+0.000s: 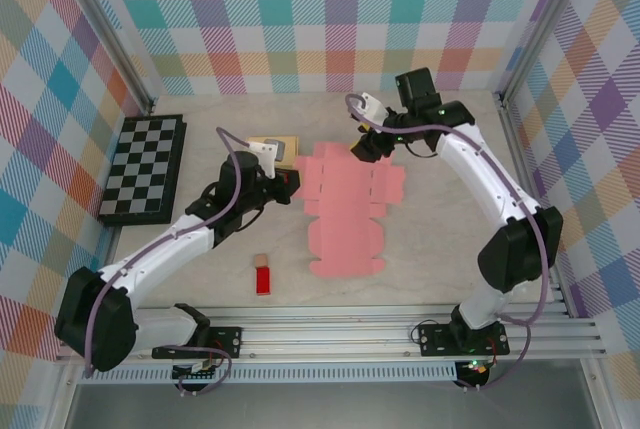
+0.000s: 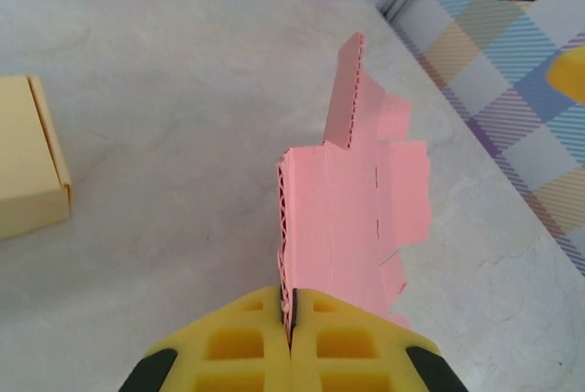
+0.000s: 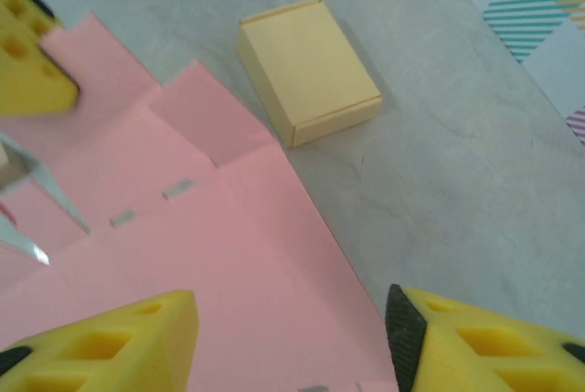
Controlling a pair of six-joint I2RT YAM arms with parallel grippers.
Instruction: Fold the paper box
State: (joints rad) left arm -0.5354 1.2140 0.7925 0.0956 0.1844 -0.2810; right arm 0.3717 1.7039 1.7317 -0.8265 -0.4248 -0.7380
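Left fingers [image 2: 228, 346] clamped shut on raised edge of pink paper box [image 2: 356, 209]; right fingers [image 3: 475, 337] apart, holding nothing, above it.

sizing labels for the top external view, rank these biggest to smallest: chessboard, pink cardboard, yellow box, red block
1. pink cardboard
2. chessboard
3. yellow box, partly covered, so less sure
4. red block

Left hand [image 2: 289, 337] clamped on upturned pink cardboard [image 2: 352, 218] edge.
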